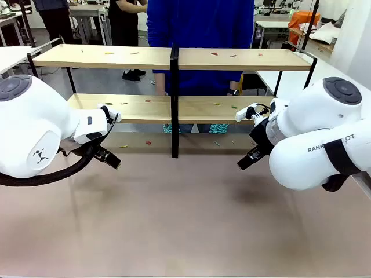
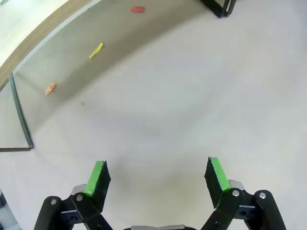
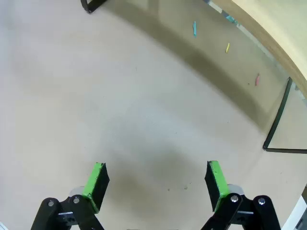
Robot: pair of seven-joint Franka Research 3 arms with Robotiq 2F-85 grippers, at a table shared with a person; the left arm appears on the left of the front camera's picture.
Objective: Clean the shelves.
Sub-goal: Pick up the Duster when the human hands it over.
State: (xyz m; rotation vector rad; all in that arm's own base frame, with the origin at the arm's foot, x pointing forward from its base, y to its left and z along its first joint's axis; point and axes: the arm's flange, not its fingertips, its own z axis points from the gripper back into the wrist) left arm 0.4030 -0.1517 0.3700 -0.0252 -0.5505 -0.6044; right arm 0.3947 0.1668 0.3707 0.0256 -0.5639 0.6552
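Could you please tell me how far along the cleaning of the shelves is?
Nothing looks done yet: coloured scraps lie on both boards of the shelves and on the tabletop beneath. Nothing is in hand: the left gripper and right gripper hang open and empty above the tabletop. All the clearing is left.

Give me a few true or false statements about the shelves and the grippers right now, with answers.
1. The left gripper and right gripper are both open and empty. True.
2. The shelves have three boards. False: there are two, one above the other.
3. Small coloured scraps lie on the top board. True.
4. The table under the shelves is free of scraps. False: several lie there, such as a yellow scrap.
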